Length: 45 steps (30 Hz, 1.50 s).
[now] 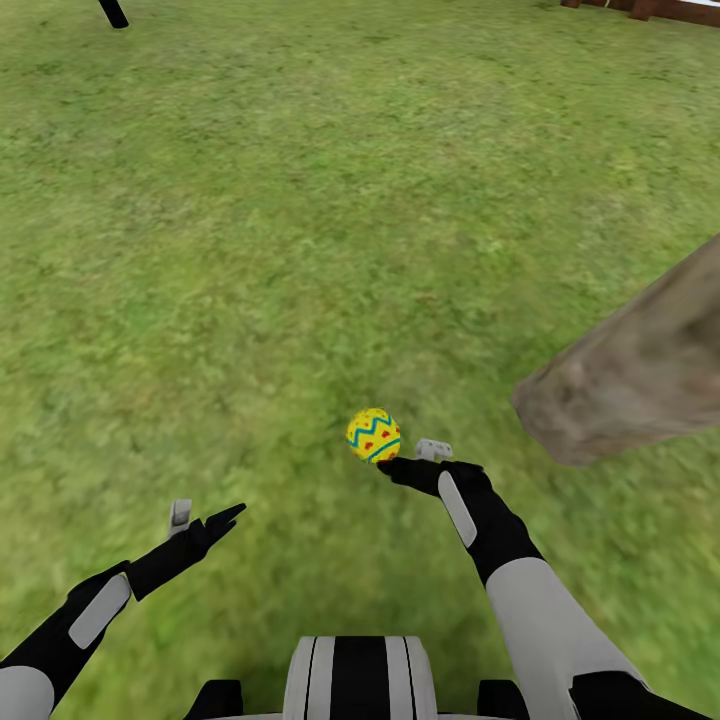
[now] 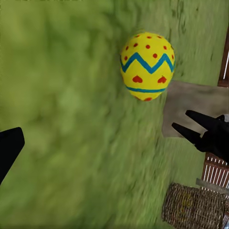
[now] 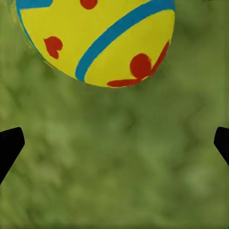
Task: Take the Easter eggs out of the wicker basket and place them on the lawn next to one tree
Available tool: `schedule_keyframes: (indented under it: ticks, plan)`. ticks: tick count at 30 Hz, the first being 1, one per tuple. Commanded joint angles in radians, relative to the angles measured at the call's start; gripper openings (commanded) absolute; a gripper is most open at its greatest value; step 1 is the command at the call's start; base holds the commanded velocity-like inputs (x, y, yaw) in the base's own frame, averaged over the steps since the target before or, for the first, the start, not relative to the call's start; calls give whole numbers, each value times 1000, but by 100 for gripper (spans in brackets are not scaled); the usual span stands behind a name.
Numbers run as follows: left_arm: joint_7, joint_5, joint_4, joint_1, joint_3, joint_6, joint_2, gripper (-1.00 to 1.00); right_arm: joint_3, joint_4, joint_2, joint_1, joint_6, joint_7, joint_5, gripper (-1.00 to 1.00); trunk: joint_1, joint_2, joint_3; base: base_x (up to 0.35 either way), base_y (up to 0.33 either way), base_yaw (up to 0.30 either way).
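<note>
Egg [image 1: 373, 435] beside open right tool [image 1: 392, 468], unlabelled.

one yellow egg with red dots and blue-green zigzag bands [image 1: 373, 435], one thick grey-brown mottled tree trunk [image 1: 640, 370], one round brown woven-twig basket [image 2: 193, 207], two black robot arms.

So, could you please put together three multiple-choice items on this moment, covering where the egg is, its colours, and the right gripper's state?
1. Where is the Easter egg?
A. In the wicker basket
B. On the lawn beyond the right gripper
C. Clamped in the left gripper

2. What colour is its zigzag band?
A. Blue-green
B. Purple
C. White

3. How is the right gripper?
A. Shut on the egg
B. Open
C. Shut and empty

B: it lies on the lawn off the fingertips, near the tree trunk.
A: blue-green on yellow.
B: the fingers stand wide apart, the egg beyond them.
</note>
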Motion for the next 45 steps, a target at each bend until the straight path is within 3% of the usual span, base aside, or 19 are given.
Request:
schedule_keyframes:
  ticks: [1, 15, 24, 38, 45]
  plan:
    - [0, 11, 0, 0, -5, 8, 1, 100, 0, -1, 0, 0, 5, 2, 1, 100, 0, 0, -1, 0, 0, 0]
    - [0, 11, 0, 0, -5, 8, 0, 100, 1, -24, 0, -1, 5, 3, -2, 100, 0, 0, 0, 0, 0, 0]
    - [0, 11, 0, 0, -5, 9, 0, 100, 1, -29, 0, 0, 5, 3, -2, 100, 0, 0, 13, 0, 0, 0]
    - [9, 10, -8, 0, -5, 21, 0, 100, 1, -29, -2, 0, 5, 4, -2, 100, -54, 98, 58, 0, 0, 0]
    - [6, 11, -11, 0, -25, 27, 8, 100, 1, -29, -2, 0, 5, 4, -2, 100, -81, 147, 80, -12, 0, 0]
